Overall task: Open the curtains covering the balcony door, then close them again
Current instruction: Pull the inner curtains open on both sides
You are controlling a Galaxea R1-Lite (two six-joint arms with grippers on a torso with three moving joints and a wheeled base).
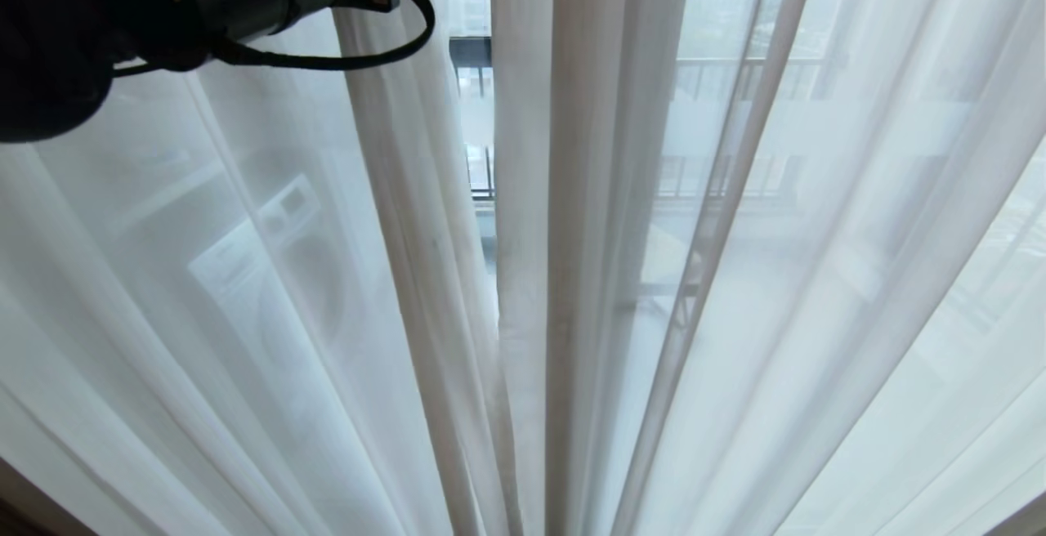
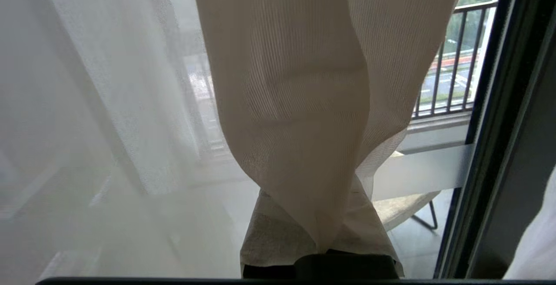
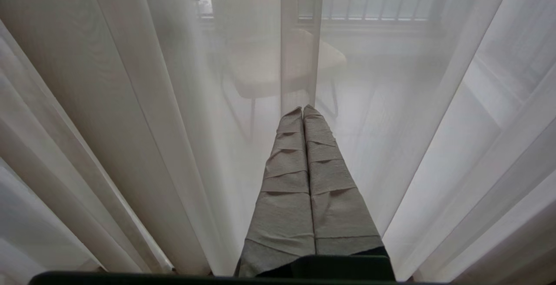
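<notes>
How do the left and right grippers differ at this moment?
The left gripper is shut on a bunched fold of the sheer curtain, beside the dark door frame; the right gripper is shut on nothing. The left gripper's fingers are mostly wrapped in fabric, while the right gripper's fingers show fully, pointing at the sheer without gripping it. Both have tape-wrapped fingers.

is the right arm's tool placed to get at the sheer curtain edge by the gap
Probably yes: the right tool is shut and empty, pointing at the sheer curtain with nothing between. The left tool already grips a fold.
</notes>
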